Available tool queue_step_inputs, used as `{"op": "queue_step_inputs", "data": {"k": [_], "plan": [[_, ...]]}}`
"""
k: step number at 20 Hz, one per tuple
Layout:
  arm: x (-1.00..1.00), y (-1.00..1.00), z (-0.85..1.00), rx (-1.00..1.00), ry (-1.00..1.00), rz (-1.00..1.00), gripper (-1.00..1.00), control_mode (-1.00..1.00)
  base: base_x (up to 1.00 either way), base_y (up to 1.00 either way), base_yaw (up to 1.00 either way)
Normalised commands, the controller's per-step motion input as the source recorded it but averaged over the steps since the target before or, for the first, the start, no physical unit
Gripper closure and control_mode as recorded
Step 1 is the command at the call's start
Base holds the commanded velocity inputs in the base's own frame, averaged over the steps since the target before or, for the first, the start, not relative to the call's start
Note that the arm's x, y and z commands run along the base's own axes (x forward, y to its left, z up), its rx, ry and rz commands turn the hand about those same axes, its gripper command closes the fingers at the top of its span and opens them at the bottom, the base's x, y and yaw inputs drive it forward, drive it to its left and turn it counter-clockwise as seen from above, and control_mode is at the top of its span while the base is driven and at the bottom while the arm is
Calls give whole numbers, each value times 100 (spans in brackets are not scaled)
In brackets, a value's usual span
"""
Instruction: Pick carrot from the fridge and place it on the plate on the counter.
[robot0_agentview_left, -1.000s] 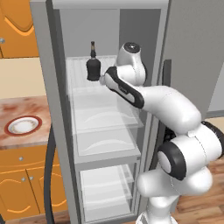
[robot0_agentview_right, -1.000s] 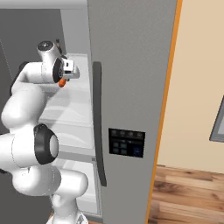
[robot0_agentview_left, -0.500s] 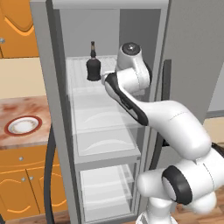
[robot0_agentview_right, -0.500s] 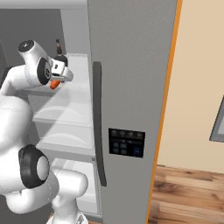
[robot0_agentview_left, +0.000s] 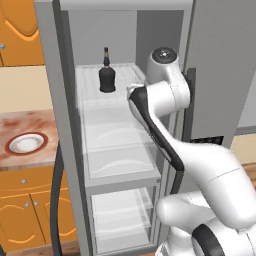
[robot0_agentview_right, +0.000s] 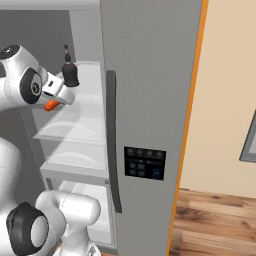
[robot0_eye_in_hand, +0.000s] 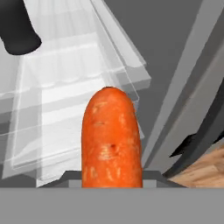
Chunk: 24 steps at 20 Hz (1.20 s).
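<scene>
Hand view shows you the carrot (robot0_eye_in_hand: 112, 138) rising from the gripper (robot0_agentview_right: 56, 102), apparently clamped there, though its fingertips are hidden. It hangs clear above the fridge (robot0_agentview_left: 120, 165) shelves so it can travel to the plate (robot0_agentview_left: 26, 143) on the counter (robot0_agentview_left: 30, 122).

Arm (robot0_agentview_left: 200, 165): glossy white rounded shells, fat tube links. Dark grey bands and black rings at joints. Round cap (robot0_agentview_left: 163, 55) on top joint, dark centre disc. Wrist block (robot0_agentview_right: 52, 86) white, boxy.

Bottle (robot0_agentview_left: 106, 76) on fridge (robot0_agentview_left: 120, 127) shelf, plate (robot0_agentview_left: 26, 144) left
</scene>
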Motion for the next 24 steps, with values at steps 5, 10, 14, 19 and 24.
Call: {"op": "queue_step_inputs", "data": {"k": [5,10,14,19,24], "plan": [[-100,-57,-5,24,0,-5,100,-100,0,0,0],[-100,-43,-5,16,-2,-4,100,-100,0,0,0],[-100,-31,-25,7,-2,-6,100,-100,0,0,0],[-88,-28,-28,2,0,-5,100,-100,0,0,0],[-56,-25,-30,1,1,-5,100,-100,0,0,0]]}}
